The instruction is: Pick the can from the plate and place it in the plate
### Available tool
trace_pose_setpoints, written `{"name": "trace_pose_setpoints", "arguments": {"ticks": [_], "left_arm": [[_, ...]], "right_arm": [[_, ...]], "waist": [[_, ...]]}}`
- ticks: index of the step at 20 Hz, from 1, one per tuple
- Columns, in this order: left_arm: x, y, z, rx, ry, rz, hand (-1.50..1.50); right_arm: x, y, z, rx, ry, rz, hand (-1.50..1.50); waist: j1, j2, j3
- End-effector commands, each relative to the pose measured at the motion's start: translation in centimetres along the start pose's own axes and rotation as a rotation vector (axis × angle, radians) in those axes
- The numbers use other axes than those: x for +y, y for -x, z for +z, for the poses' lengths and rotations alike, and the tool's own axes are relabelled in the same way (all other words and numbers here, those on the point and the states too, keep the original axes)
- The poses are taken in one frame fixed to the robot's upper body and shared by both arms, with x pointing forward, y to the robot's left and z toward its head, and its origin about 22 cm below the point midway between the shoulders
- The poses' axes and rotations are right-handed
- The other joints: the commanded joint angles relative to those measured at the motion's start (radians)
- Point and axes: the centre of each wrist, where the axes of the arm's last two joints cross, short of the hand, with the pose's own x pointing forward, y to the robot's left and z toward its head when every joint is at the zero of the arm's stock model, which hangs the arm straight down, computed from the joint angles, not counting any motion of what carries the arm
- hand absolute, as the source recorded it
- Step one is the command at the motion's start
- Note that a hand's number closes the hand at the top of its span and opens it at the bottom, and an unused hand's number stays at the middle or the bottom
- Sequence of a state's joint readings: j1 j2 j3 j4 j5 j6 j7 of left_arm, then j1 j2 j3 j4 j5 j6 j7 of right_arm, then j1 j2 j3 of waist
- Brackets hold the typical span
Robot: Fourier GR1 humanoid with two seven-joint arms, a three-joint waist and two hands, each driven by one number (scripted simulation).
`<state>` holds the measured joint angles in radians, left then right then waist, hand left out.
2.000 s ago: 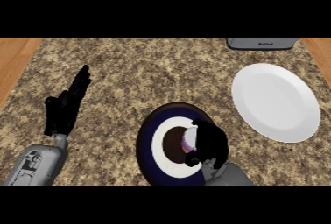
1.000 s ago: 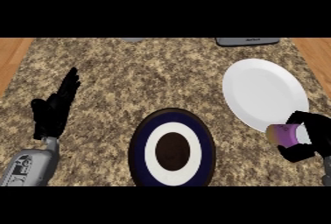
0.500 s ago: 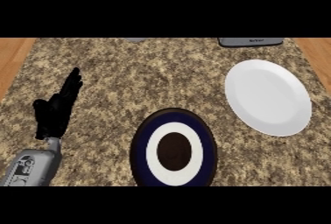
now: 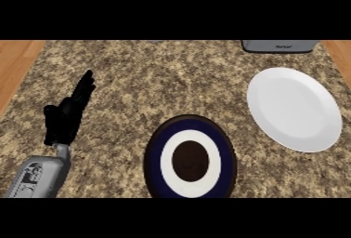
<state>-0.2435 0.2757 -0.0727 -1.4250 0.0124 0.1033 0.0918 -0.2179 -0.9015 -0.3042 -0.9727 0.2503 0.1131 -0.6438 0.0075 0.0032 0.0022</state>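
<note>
You have two plates: a round plain white plate [image 4: 295, 109] far right of your left hand [image 4: 66, 114], fingers straight and spread, and a dark-blue, white-ringed plate [image 4: 191, 160] nearer. No can visible.

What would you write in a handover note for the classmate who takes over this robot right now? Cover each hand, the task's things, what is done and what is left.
Left hand: open, fingers straight, resting at the counter's left side, holding nothing.
Right hand: not in view, so its state cannot be told.
Dark plate with white ring: near the lower edge, nothing on it.
White plate: at the right, nothing on it.
Can: shows nowhere in this view.
Done: the can is off the dark plate.
Left: the can is not yet on the white plate; find it first, then set it there.
</note>
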Motion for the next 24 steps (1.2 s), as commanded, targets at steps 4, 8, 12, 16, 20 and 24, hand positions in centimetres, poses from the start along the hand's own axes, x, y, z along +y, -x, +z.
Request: {"name": "trace_pose_setpoints", "arguments": {"ticks": [4,8,12,16,20,24], "left_arm": [[-2.0,0.7,0.0,-0.025,0.013,-0.005,0.00],[0.2,-0.8,-2.0,-0.005,0.007,-0.002,0.00],[-0.6,-0.8,-0.9,-0.008,0.009,-0.008,0.00],[0.3,0.2,-0.6,-0.011,0.002,-0.007,0.00],[-0.1,-1.7,-0.6,-0.016,0.015,-0.007,0.00],[-2.6,-1.4,-0.3,0.004,0.016,0.005,0.00]], "right_arm": [[6.4,-2.3,-6.2,-0.027,-0.091,-0.068,1.50],[9.2,-4.5,-9.0,-0.038,-0.135,-0.083,1.50],[13.1,-4.7,-8.7,-0.024,-0.186,0.081,1.50],[17.5,-6.4,-9.9,0.012,-0.235,0.167,1.50],[19.3,-5.6,-10.2,0.154,-0.322,0.016,-1.50],[21.5,-5.4,-9.9,0.158,-0.318,-0.092,-1.50]], "waist": [[0.016,0.002,-0.002],[0.007,0.001,-0.002],[0.012,0.000,-0.002],[0.014,0.002,-0.002],[0.024,0.004,-0.001],[0.021,0.005,0.000]]}}
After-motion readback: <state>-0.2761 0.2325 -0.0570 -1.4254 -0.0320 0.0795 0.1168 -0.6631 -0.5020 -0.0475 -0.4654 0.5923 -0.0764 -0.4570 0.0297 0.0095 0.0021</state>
